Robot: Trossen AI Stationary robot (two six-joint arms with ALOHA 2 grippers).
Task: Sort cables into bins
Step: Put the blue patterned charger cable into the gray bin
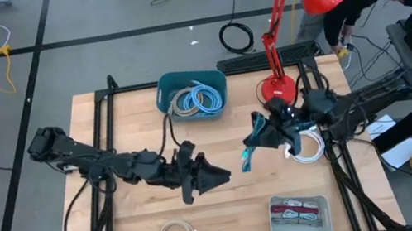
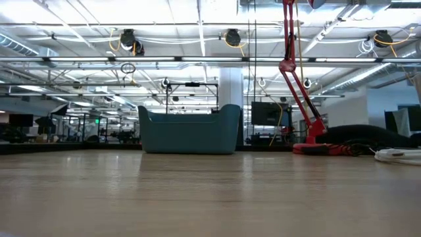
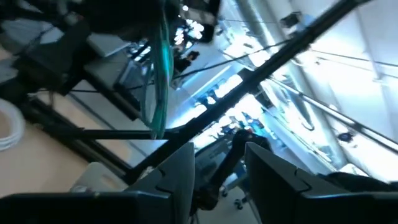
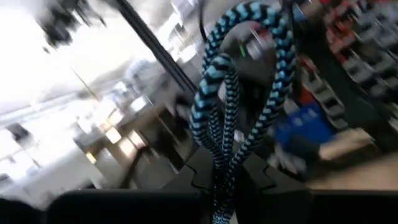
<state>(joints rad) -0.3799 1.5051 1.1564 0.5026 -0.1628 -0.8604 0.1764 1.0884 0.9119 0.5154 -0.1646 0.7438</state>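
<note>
A teal-and-black braided cable loop [image 4: 239,93] sits pinched in the closed right gripper [image 1: 263,133] above mid-bench; the left gripper [image 1: 215,178] gapes empty. Carry it well clear toward the shallow pale grey plastic tray [image 1: 299,218] at the near edge.

Red desk lamp [image 1: 292,25] on wooden table [image 1: 124,230]
</note>
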